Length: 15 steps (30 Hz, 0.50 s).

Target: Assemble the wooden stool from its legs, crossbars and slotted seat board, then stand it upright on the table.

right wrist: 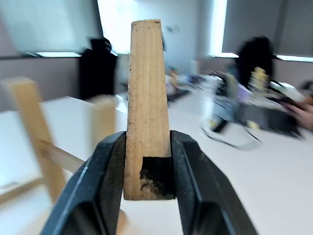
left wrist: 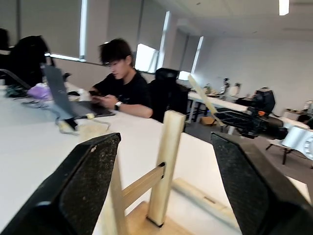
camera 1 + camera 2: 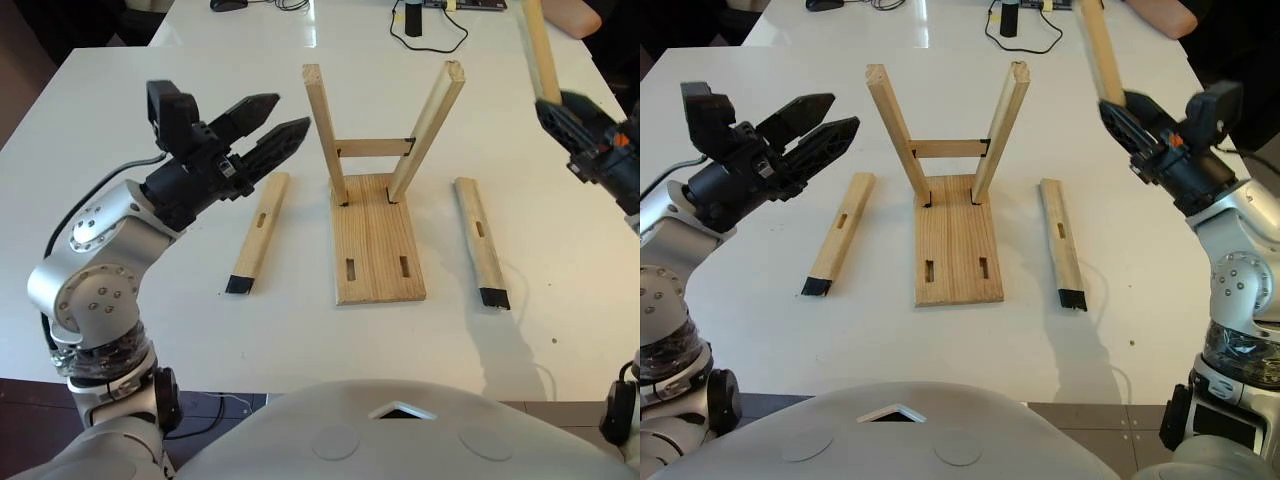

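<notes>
Nearest of all, the left gripper (image 3: 290, 113) hangs above the left half of the white table (image 3: 300, 340), its two black fingers spread wide with nothing between them. The fingertips point toward the half-built frame, and they sit over the far end of the left loose leg (image 3: 258, 235). That leg lies flat just beside the slotted seat board (image 3: 375, 240), with its black-capped end toward the robot and a slot showing in its upper face.

On the table's middle the seat board lies flat. Two legs stand in the slots at its far end: the left upright leg (image 3: 325, 130) and the right upright leg (image 3: 430, 125). They splay outward as they rise, and a crossbar (image 3: 375, 147) joins them partway up. Two empty slots (image 3: 351, 268) show at the near end of the board.

On the other side of the board lies the right loose leg (image 3: 480, 240), also flat, black cap toward the robot.

Over the right far part of the table, the right gripper (image 3: 1118, 105) is clamped on the held crossbar (image 3: 1100, 50). It grips the black-capped end, and the rest of the wood points away from the robot. A black cable (image 3: 430, 40) lies at the far edge.
</notes>
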### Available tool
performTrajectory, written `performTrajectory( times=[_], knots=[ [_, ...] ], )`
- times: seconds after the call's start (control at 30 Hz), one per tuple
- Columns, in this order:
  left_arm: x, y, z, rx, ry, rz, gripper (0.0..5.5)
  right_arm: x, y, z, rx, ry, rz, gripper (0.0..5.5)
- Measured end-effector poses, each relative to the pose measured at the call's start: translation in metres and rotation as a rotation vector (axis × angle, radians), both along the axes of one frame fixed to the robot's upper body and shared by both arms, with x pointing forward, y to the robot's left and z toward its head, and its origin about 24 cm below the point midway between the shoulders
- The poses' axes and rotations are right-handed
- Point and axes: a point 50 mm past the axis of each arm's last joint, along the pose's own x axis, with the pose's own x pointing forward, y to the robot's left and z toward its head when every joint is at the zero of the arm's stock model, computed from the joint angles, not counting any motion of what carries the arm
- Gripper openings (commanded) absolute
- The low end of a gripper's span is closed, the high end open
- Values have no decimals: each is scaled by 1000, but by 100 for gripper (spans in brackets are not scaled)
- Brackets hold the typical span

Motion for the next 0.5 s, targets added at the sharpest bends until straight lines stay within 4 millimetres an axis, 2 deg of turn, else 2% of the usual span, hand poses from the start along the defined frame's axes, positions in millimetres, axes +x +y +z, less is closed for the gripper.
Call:
performTrajectory(
  times=[0.1, 0.2, 0.3, 0.5],
  knots=[
    [-1, -18, 13, -54, -15, -166, 358, -14, 33, 27, 52, -39, 314, 131],
    [-6, -30, 20, -101, -29, -322, 358, -17, 49, 29, 75, 2, 485, 131],
    [-15, -37, 17, -124, -23, -474, 358, -17, 59, 29, 65, 42, 602, 131],
    [-13, -41, 14, -131, -15, -514, 358, -21, 65, 26, 33, 106, 762, 131]
  ],
)
